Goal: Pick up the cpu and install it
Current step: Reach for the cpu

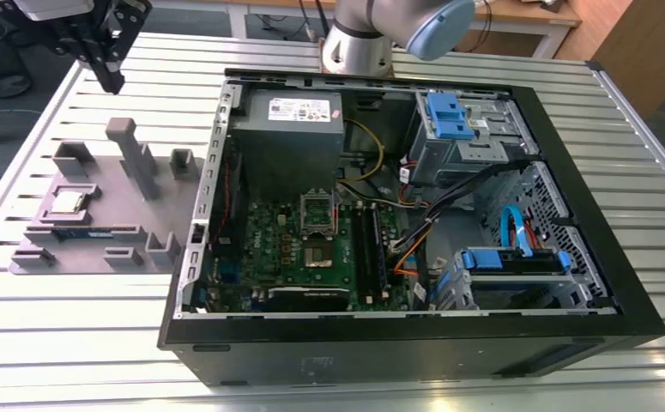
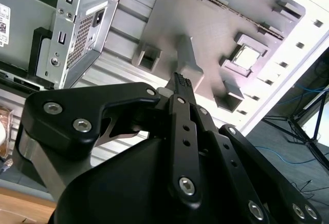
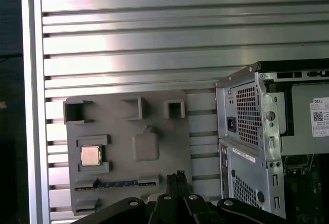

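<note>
Over the far corner of the slatted metal table (image 1: 34, 343), toward the exterior view's left, the gripper (image 1: 111, 79) hung well above the surface. Its black fingers were pressed together with nothing between them. Nearer than it sat a grey fixture tray (image 1: 115, 202), moulded with pockets and upright posts. The cpu (image 1: 70, 202) lay flat in a square pocket of that tray, silvery top up, well apart from the gripper. Just nearer, a long dark memory stick (image 1: 81, 233) rested in a narrow slot of the same tray. Several of the other pockets looked bare.

Beside the tray, on the exterior view's right, an open computer case (image 1: 607, 283) lay on its side. Inside it, a grey power supply (image 1: 287, 120) filled the far left corner. A green board (image 1: 309, 257) lay nearer, with a metal-framed socket (image 1: 318, 210) around its middle. A far blue drive carrier (image 1: 452, 116) and a near blue drive carrier (image 1: 516, 262) took up the right side, with loose cables (image 1: 413, 249) running between them and the board.
</note>
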Available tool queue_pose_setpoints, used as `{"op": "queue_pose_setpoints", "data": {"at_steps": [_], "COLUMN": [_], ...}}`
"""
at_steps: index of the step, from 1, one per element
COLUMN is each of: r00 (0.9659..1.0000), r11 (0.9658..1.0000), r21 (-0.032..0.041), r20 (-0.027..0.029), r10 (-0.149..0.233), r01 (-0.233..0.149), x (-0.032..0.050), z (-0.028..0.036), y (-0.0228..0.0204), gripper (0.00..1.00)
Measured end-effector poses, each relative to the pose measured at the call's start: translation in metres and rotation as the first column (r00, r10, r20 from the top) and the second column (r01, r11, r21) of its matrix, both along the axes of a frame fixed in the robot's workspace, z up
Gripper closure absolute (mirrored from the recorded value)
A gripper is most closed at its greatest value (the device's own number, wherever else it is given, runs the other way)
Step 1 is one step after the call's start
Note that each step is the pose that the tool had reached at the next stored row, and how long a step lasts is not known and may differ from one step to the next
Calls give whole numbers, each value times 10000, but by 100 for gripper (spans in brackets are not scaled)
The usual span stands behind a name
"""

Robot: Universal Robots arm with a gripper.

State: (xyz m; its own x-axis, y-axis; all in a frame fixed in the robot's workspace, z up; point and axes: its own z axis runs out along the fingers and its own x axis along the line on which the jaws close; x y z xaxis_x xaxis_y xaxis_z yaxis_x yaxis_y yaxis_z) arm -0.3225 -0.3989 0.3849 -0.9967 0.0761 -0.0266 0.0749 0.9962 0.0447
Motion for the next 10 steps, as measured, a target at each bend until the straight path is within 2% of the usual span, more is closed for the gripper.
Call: {"op": "queue_pose_setpoints", "data": {"at_steps": [10], "r00": [10000], "r11": [10000], "r21": [0], "r20": [0], "r10": [0], "r01": [0], "x": [-17], "z": [-2], "y": [0], "gripper": [89]}}
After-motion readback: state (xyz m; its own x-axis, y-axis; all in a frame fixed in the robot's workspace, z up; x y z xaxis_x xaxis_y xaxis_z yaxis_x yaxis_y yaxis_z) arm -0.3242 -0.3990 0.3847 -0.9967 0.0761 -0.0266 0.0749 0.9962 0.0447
